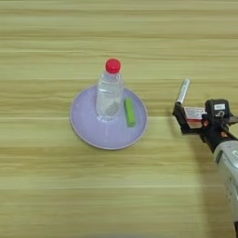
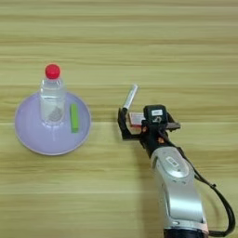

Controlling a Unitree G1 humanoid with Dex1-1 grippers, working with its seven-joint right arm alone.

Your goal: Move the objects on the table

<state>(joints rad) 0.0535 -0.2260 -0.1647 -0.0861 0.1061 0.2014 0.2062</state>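
Right gripper [image 2: 132,125] w/ black fingers apart around small red-and-white flat box [image 2: 136,119] toward right edge of wooden table [image 2: 139,46], beside white marker [image 2: 130,98]; clear red-capped bottle [image 2: 52,100] & green bar [image 2: 74,117] sit on lavender plate [image 2: 28,135] toward left edge; prob. grasp step, next needs moving to green bar.

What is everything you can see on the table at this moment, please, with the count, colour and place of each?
plate: one, lavender, round, left of centre on the table.
bottle: one, clear with a red cap, upright on the plate.
bar: one, green, lying on the plate right of the bottle.
marker: one, white, its lower end black, lying tilted on the table right of the plate.
box: one, red and white, flat, just below the marker, partly hidden by the gripper.
table: one, light yellowish wood, fills the view.
right gripper: one, black fingers on a silver forearm, at the box.
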